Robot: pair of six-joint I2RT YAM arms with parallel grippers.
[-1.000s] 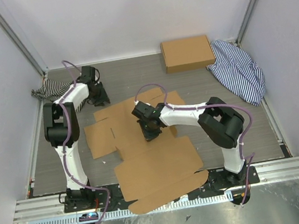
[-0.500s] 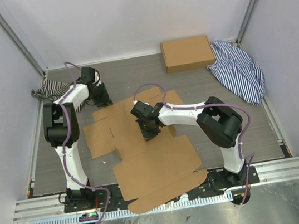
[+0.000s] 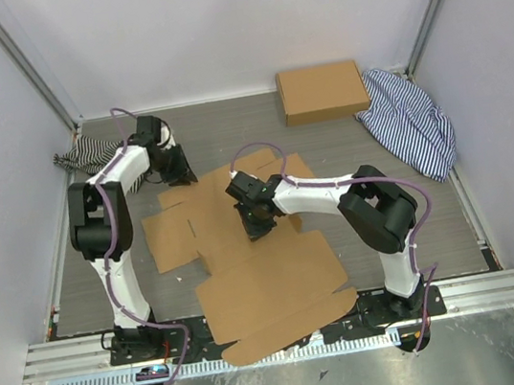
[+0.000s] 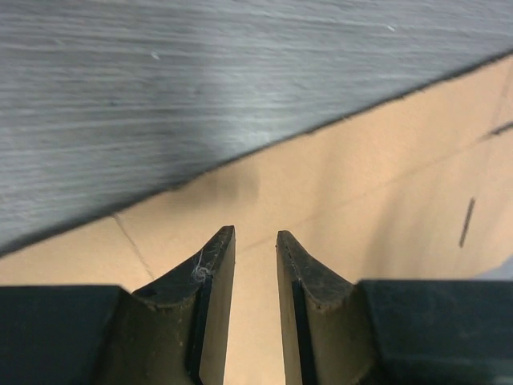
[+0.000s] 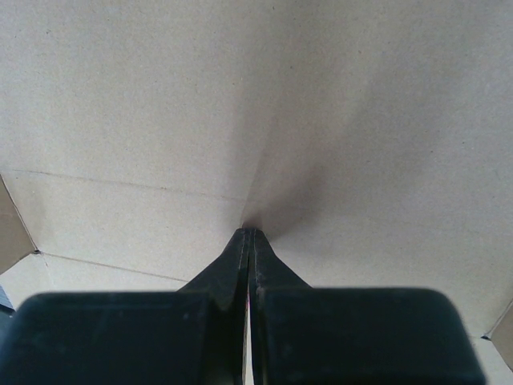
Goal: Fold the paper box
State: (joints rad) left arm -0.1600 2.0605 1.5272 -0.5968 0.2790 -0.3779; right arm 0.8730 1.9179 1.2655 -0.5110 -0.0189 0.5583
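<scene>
The paper box [image 3: 270,282] lies flat and unfolded on the table, a brown die-cut sheet with flaps and crease lines, its near panel hanging over the front edge. My left gripper [image 3: 180,173] is at the sheet's far left edge. In the left wrist view it [image 4: 255,234] has its jaws a narrow gap apart and empty, just over the cardboard [image 4: 361,184]. My right gripper [image 3: 258,226] is shut and empty at the sheet's middle. In the right wrist view its tips [image 5: 250,231] press down on the cardboard [image 5: 240,96].
Another brown cardboard box [image 3: 322,92], a neat rectangle, sits at the back right. A striped cloth [image 3: 411,121] lies by the right wall and another [image 3: 87,155] by the left wall. Grey table [image 4: 160,80] shows beyond the sheet's far edge.
My left gripper has moved a little right and nearer, onto the sheet's far edge. The sheet's left part has shifted slightly. My right gripper has hardly moved.
</scene>
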